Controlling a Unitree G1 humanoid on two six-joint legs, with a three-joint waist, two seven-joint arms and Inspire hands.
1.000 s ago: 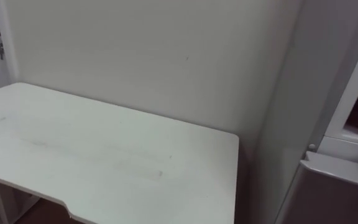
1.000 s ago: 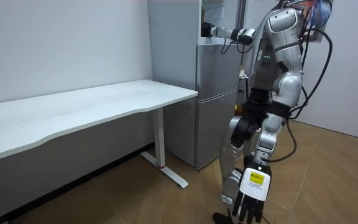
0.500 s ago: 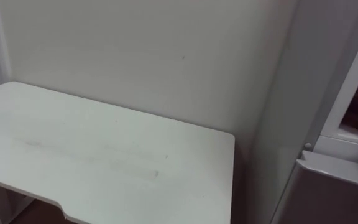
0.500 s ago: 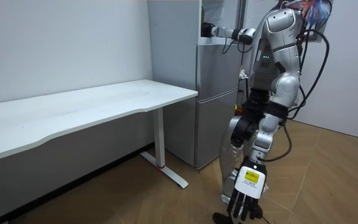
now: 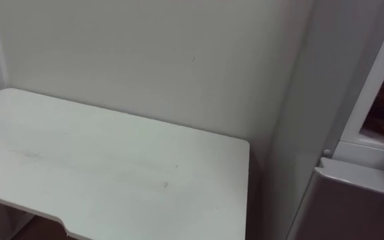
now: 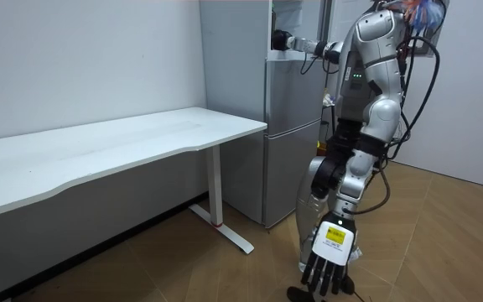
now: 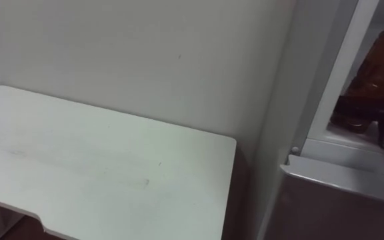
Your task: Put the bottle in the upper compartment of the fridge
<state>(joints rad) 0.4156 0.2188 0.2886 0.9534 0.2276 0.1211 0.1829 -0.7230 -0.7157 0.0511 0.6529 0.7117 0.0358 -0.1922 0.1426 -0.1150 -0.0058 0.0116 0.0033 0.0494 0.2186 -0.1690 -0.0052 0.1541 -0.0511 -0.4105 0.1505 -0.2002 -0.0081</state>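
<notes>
Bottle (image 7: 371, 70), brown and dark, is showing inside the open upper part of the fridge (image 6: 290, 126), at the far right of the right eye view. Going from the left, the white tabletop (image 5: 99, 167) is standing against the pale wall (image 5: 145, 53), its right edge running just beside the fridge's grey side. The robot is standing at the fridge front, at the room view's right. Its right arm is reaching up into the upper compartment, and the right robot hand (image 6: 280, 39) is lying near the bottle; I cannot tell whether it is gripping it. The left robot hand (image 6: 325, 267) is hanging low beside the legs, fingers straight and relaxed.
</notes>
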